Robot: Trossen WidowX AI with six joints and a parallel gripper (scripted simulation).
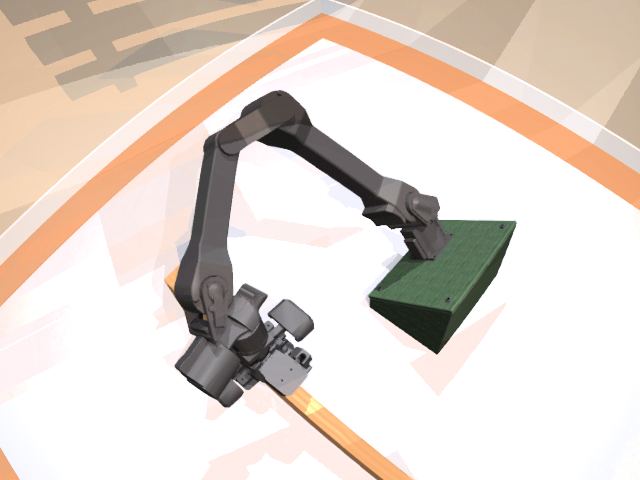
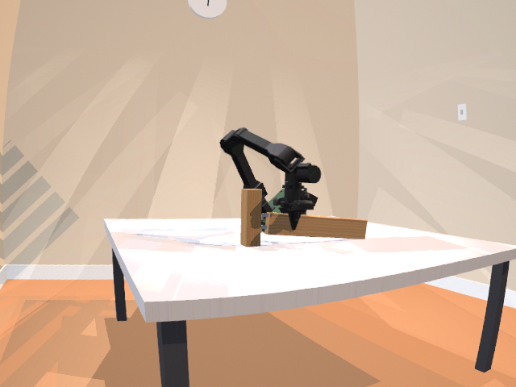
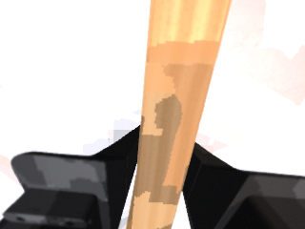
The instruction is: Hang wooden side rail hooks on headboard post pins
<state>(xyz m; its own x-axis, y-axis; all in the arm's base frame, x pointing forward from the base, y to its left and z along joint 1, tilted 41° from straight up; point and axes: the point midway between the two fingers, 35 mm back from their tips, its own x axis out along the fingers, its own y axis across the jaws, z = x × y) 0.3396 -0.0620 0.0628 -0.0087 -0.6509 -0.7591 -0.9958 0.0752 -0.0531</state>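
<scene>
The wooden side rail (image 1: pixel 336 421) (image 2: pixel 329 226) (image 3: pixel 178 86) runs across the white table. In the exterior view its end by the post sits slightly raised and its far end rests on the table. The upright wooden headboard post (image 2: pixel 251 216) stands at that raised end; in the top view only an edge of the post (image 1: pixel 169 279) shows beside the arm. The steel hooks (image 2: pixel 264 221) lie in the narrow gap between rail and post. I cannot tell whether they sit on the pins. My gripper (image 1: pixel 281 383) (image 2: pixel 293 223) (image 3: pixel 166 140) is shut on the rail near its post end.
The arm's green base block (image 1: pixel 449 279) stands behind the rail on the white table (image 1: pixel 516 361) (image 2: pixel 291 275). The arm arches over the post. The table's edge runs well in front of the post in the exterior view.
</scene>
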